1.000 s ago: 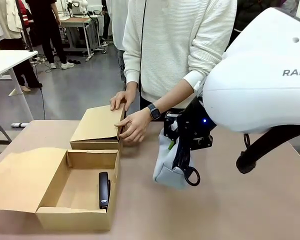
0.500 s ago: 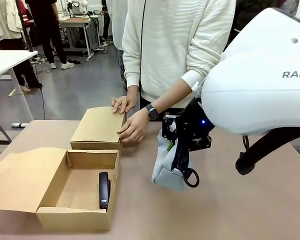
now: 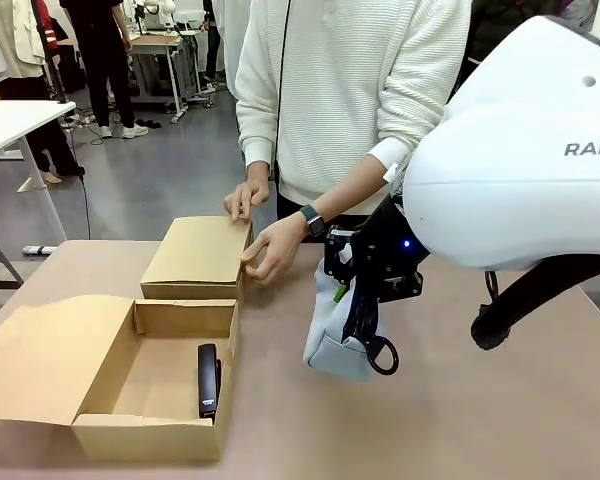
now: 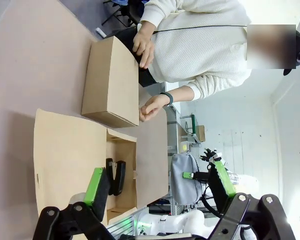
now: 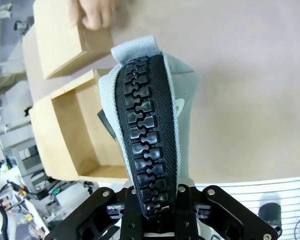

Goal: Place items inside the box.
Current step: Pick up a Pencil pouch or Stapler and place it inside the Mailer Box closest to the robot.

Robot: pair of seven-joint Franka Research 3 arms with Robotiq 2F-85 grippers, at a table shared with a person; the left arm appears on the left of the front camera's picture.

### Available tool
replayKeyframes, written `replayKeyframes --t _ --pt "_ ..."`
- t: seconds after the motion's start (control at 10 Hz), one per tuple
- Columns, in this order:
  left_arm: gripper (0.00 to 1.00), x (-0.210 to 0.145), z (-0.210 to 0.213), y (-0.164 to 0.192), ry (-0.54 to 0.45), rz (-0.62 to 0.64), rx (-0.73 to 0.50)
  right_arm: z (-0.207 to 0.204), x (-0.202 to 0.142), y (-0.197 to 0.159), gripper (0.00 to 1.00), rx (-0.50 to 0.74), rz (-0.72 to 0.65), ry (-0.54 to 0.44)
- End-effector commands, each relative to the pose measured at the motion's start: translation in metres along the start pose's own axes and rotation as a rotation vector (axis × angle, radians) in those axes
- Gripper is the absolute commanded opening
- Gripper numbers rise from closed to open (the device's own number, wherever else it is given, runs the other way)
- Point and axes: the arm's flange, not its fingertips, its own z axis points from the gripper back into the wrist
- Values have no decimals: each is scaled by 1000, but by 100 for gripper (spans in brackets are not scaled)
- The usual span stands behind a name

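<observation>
An open cardboard box (image 3: 100, 375) sits at the near left with a black stapler (image 3: 209, 380) lying along its right wall. My right gripper (image 3: 360, 308) hangs to the right of the box, shut on the top of a grey zip pencil case (image 3: 338, 340) that dangles just above the table. The right wrist view shows the pencil case (image 5: 146, 145) and its black zip clamped between my right gripper (image 5: 157, 202) fingers, with the box (image 5: 72, 135) beyond it. My left gripper (image 4: 158, 182) is open high up, off to the side of the box (image 4: 65, 150) and stapler (image 4: 118, 177).
A smaller closed cardboard box (image 3: 195, 255) stands just behind the open one, with both of a person's hands (image 3: 270, 245) on it. The person in a white sweater stands at the far edge. Bare table lies to the right and front of the pencil case.
The smaller box's lid, slightly raised a second ago, now lies flat, and the person's hands have shifted on it. My right gripper and pencil case edged slightly left.
</observation>
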Motion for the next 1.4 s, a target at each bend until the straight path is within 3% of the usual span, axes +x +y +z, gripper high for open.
replayKeyframes --t 0.0,0.3,0.5,0.7,0.8,1.0,1.1,1.2,1.3 --pt "100 -2 -1 0 -6 -14 -21 0 -1 4 9 0 -6 -8" --pt "100 -2 -1 0 -6 -14 -21 0 0 0 9 0 0 0" --pt "100 -2 -1 0 -6 -14 -21 -29 8 45 9 110 -47 -36" --pt "100 -2 -1 0 -6 -14 -21 -64 -3 93 9 237 -118 -9" --pt "100 -2 -1 0 -6 -14 -21 -87 -17 121 9 227 -150 -26" --pt "100 -2 -1 0 -6 -14 -21 -128 -48 163 9 225 -134 38" --pt "100 -2 -1 0 -6 -14 -21 -142 -70 169 9 225 -73 104" --pt "100 -2 -1 0 -6 -14 -21 -151 -86 167 9 217 -44 79" --pt "100 -2 -1 0 -6 -14 -21 -123 -59 137 9 237 -103 88"
